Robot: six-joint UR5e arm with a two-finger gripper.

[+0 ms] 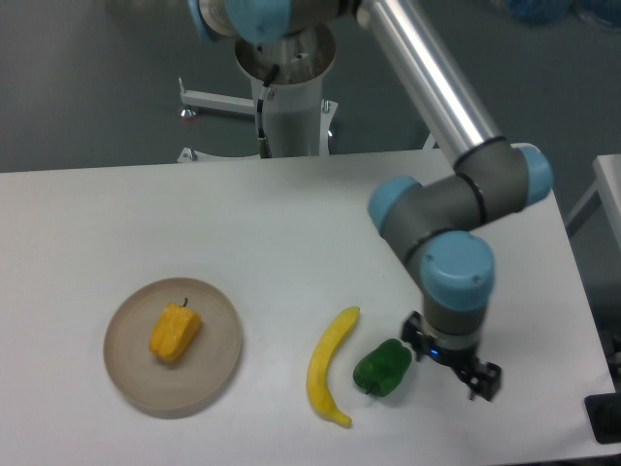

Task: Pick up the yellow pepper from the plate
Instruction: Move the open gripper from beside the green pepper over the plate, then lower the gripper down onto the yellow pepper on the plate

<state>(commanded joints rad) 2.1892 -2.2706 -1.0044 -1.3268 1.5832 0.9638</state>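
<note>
The table (194, 223) carries the plate (126, 374) at near left, the yellow pepper (175, 332) lying on its middle. The gripper (456, 364) hangs far right, beside the green pepper (381, 368) and banana (330, 367); whether its jaws are spread I cannot tell. It should travel left above both, centre over the pepper, then descend.

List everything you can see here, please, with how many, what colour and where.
Yellow pepper: one, yellow-orange, lying on the plate.
Plate: one, beige, on the left part of the table.
Banana: one, yellow, on the table right of the plate.
Green pepper: one, green, just right of the banana.
Table: one, white, under everything.
Arm: one, silver and grey with blue joints, reaching over the table's right side.
Hand: one, black, low beside the green pepper; whether open or shut is unclear.
</note>
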